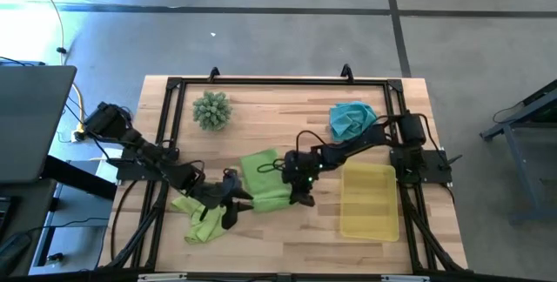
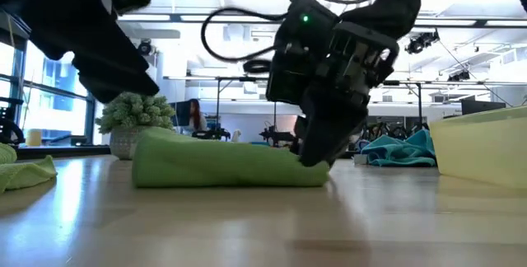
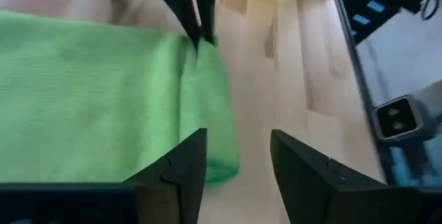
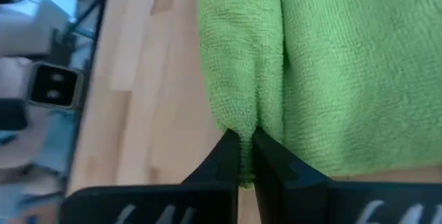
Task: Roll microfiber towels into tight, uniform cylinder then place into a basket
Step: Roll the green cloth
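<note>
Wooden surface [image 1: 261,134] carries a folded lime green towel [image 1: 265,180]. Right end effector [image 4: 246,156] pinches its edge. Left end effector [image 3: 238,165] stands spread beside it.

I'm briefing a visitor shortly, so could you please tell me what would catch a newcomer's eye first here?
Mid-table, the right gripper is shut on the edge of a partly rolled lime green microfibre towel, with the left gripper open beside it. A shallow translucent yellow plastic basket waits empty to the right, a crumpled teal blue towel behind it, and a spiky green plant ball at the back left.

Fuzzy cloth towel [image 4: 331,65], wood table [image 1: 287,238]
</note>
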`<state>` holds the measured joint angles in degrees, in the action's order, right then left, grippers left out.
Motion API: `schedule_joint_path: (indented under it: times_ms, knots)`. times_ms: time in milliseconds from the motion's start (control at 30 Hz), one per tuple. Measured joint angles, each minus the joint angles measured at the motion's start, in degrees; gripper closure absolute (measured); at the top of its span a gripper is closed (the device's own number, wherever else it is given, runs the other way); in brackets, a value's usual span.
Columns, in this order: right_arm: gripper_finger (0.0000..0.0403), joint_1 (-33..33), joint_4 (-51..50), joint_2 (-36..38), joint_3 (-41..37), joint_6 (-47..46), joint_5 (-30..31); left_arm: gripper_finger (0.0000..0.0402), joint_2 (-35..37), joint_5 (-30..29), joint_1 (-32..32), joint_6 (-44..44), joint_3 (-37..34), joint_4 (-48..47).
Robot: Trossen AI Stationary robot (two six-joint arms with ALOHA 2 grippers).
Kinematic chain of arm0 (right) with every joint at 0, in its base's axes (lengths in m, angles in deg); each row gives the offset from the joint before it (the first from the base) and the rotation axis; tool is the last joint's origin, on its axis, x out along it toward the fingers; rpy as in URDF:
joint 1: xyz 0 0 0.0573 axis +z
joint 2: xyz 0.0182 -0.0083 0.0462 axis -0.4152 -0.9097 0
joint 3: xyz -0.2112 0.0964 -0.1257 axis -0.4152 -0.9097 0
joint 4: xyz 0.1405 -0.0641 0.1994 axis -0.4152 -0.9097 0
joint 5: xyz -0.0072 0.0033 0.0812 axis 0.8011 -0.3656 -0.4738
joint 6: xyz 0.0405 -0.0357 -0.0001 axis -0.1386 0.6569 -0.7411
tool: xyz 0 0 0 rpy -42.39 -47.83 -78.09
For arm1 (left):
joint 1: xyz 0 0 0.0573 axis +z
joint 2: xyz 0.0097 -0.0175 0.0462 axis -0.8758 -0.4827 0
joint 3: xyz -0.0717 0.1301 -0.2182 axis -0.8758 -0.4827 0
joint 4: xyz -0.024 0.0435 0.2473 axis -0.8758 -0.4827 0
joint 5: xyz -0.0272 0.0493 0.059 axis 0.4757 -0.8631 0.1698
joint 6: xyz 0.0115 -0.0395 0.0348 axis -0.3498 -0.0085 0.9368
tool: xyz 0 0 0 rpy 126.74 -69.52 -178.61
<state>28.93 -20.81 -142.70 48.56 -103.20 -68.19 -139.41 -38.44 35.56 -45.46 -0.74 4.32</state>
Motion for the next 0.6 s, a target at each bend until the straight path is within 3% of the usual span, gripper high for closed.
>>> schedule_joint_path:
  times_ms: [133,267,433,600]
  knots:
    - [0.0400,-1.6,0.3,0.1,0.0,-4.8,-4.0,0.0254,-2.3,-6.4,-1.3,7.9,0.0,3.1]
    - [0.0400,-2.2,0.2,0.1,0.0,-5.3,-4.2,0.0254,-7.1,-12.0,-1.6,15.2,2.2,5.3]
    - [0.0400,-2.2,0.0,0.2,0.1,-5.2,-4.1,0.0254,-15.0,-12.0,-1.4,21.8,8.2,4.0]
    - [0.0400,-2.2,-0.1,0.2,0.1,-5.3,-4.2,0.0254,-19.4,-11.3,-1.1,17.6,15.1,-7.5]
